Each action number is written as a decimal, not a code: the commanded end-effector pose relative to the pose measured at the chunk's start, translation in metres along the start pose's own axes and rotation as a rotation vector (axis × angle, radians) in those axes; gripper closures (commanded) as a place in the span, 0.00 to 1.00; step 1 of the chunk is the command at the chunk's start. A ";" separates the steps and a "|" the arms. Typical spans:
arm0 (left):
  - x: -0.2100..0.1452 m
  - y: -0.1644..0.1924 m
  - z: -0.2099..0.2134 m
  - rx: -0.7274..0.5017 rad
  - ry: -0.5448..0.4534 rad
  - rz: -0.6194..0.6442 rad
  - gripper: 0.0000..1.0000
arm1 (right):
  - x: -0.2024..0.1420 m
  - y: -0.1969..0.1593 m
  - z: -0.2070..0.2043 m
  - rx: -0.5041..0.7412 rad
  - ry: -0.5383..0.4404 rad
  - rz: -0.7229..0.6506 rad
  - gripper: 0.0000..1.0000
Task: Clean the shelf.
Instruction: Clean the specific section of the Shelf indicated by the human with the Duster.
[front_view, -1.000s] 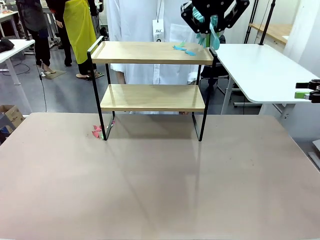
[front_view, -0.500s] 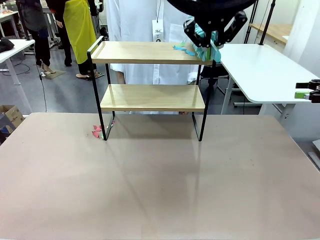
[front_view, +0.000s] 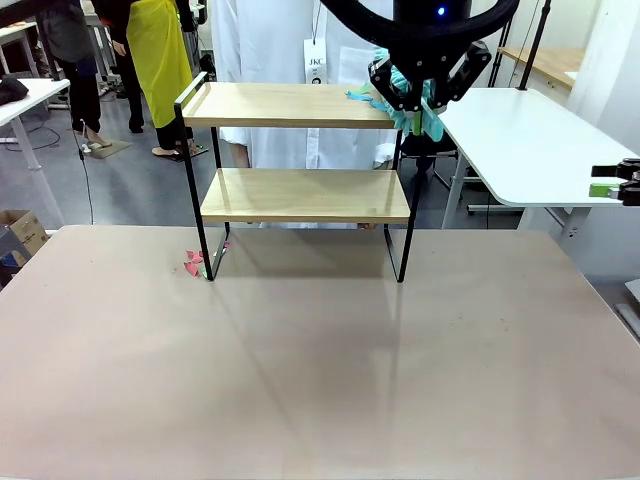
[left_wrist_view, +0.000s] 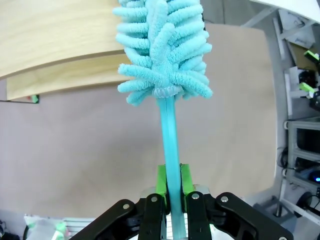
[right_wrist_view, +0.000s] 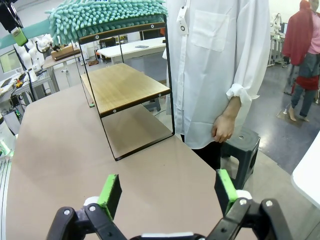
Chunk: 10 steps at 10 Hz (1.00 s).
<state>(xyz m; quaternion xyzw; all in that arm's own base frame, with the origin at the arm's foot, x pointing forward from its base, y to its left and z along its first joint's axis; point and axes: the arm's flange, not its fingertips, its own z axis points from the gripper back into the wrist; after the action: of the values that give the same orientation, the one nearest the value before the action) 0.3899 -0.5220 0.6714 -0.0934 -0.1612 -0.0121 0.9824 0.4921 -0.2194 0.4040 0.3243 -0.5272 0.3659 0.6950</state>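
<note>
So the left gripper (front_view: 416, 98) has dropped down over the last second. It was up above the shelf (front_view: 300, 105), and now it's right at the right end of the top board. It's clamped tight on the handle of a fluffy teal duster (left_wrist_view: 162, 45), and the right wrist view shows the duster head lying along that top board. My guess is the actual sweeping is about to kick off, nothing's cleaned yet.

The shelf sits at the far edge of the desk (front_view: 320, 380), roughly in the middle.

What's on it: a few blue scraps (front_view: 357, 93) at the right end of the top board, just beside the duster. The lower board looks bare. There are also some pink scraps (front_view: 193, 263) on the desk by the shelf's left foot.

The right gripper (right_wrist_view: 170, 192) hangs off to the side with its fingers wide apart, holding nothing.
</note>
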 end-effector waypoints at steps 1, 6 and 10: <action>0.000 0.000 0.000 0.000 0.002 0.002 0.87 | 0.003 0.001 0.000 0.002 0.002 0.007 0.00; 0.022 0.051 0.002 0.137 0.143 0.025 0.87 | 0.003 0.001 0.000 0.002 0.002 0.007 0.00; 0.024 0.109 0.013 0.270 0.219 0.030 0.87 | 0.003 0.001 0.000 0.002 0.002 0.007 0.00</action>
<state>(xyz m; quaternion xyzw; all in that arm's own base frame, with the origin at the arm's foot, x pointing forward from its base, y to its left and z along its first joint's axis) 0.4193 -0.4277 0.6740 0.0277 -0.0707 0.0175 0.9970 0.4921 -0.2193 0.4040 0.3243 -0.5273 0.3659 0.6950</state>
